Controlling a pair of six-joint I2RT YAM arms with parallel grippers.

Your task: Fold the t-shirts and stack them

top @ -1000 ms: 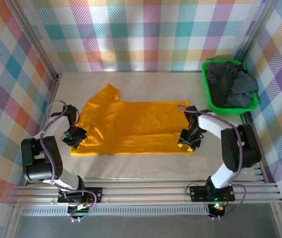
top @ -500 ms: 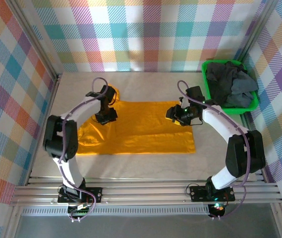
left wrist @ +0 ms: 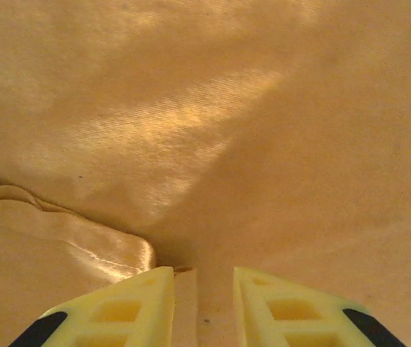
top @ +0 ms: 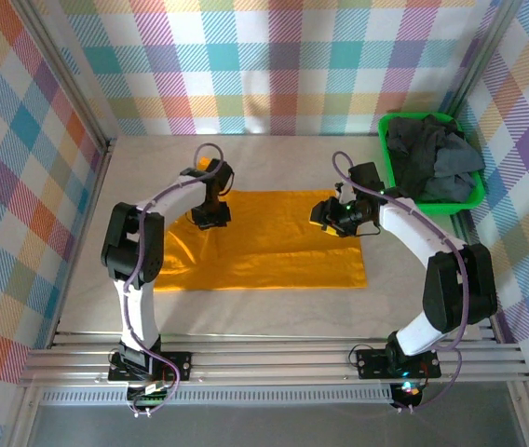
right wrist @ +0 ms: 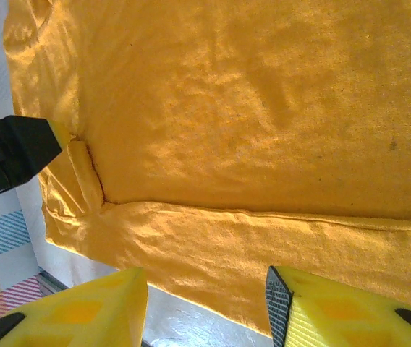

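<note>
Right hand (top: 332,215) released, fingers wide apart, over the far right edge of the orange shirt (top: 274,244). Left hand (top: 212,214) only narrowly parted, tips on the cloth, a crease (left wrist: 61,217) bunched at its left finger (left wrist: 140,303). Orange shirt flat on worktop (top: 274,312), long axis running hand to hand, its bulk nearer the arm bases. Green basket (top: 432,206) of dark shirts (top: 430,158) just right of the right hand.

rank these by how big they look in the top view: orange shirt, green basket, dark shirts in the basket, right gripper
1. orange shirt, clearly the largest
2. green basket
3. dark shirts, nearly filling the basket, so only just behind it
4. right gripper, the smallest
</note>
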